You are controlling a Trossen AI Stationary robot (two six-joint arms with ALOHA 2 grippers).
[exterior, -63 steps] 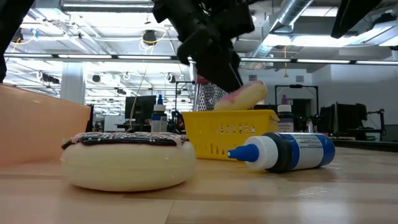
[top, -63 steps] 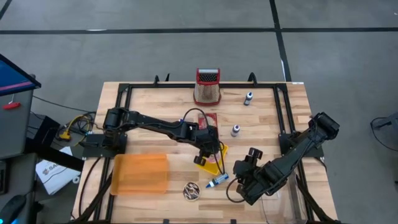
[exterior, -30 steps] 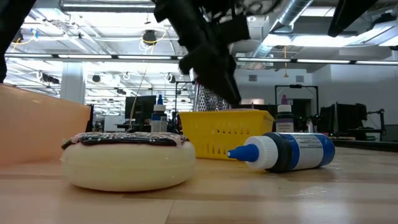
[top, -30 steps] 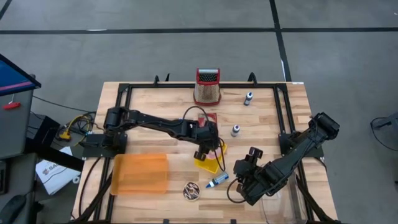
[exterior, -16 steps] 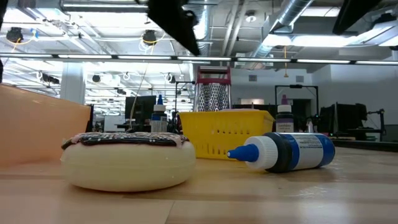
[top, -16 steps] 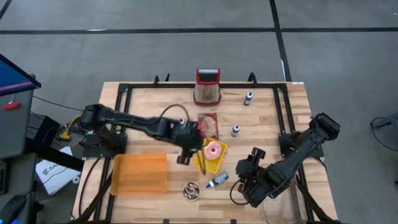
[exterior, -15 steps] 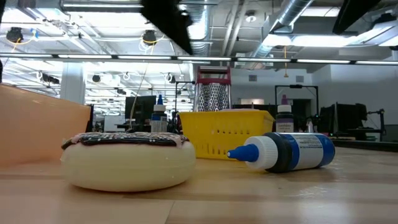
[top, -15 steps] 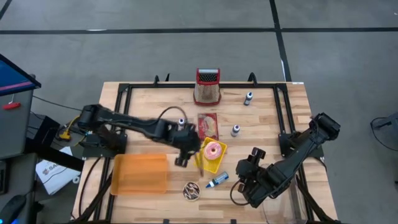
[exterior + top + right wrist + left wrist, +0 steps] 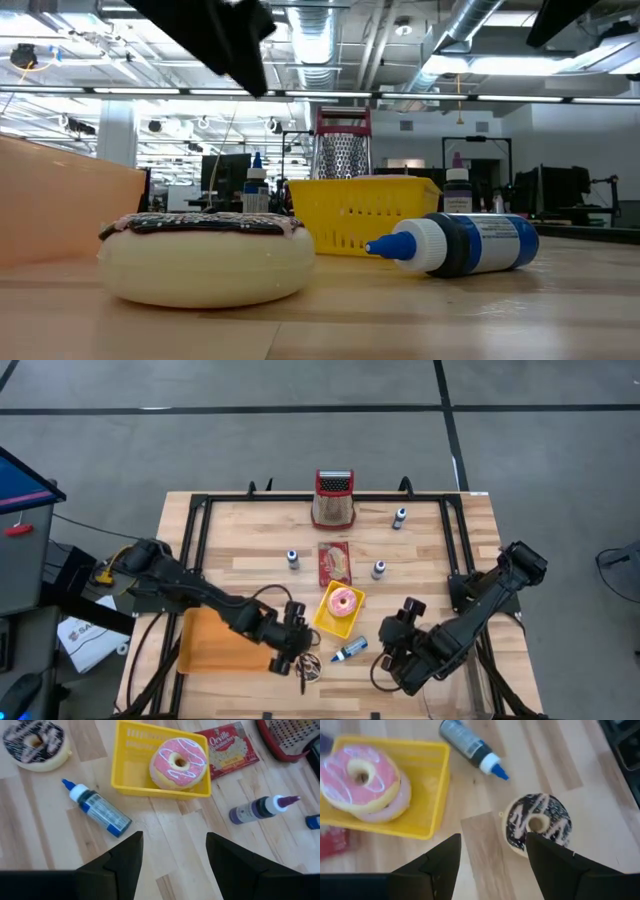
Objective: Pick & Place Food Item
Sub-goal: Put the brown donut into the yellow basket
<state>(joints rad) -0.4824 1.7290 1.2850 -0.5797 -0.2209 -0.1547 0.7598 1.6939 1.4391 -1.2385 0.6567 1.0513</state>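
A pink-iced donut (image 9: pixel 343 601) lies flat in the yellow basket (image 9: pixel 327 618) at mid-table; my left wrist view also shows that pink donut (image 9: pixel 362 774). A chocolate-iced donut (image 9: pixel 537 823) with white stripes rests flat on the wood near the front edge, and the low view shows this chocolate donut (image 9: pixel 205 256) from the side. My left gripper (image 9: pixel 492 840) hovers open above the table just left of the chocolate donut, with nothing between its fingers. Right of the basket, my right gripper (image 9: pixel 175 837) hangs open and empty above the table.
A blue-capped bottle (image 9: pixel 350 650) lies between basket and chocolate donut. An orange container (image 9: pixel 215 640) sits at the front left. At the back stand a red-topped grater (image 9: pixel 335 496), a popcorn packet (image 9: pixel 335 563) and small bottles (image 9: pixel 379 569). A black frame (image 9: pixel 200 510) rims the table.
My left gripper has drawn out of the yellow basket, leaving the pink donut lying in it. It has swung toward the table's left and then toward the near edge, rolling as it went, and now hangs beside the chocolate donut.
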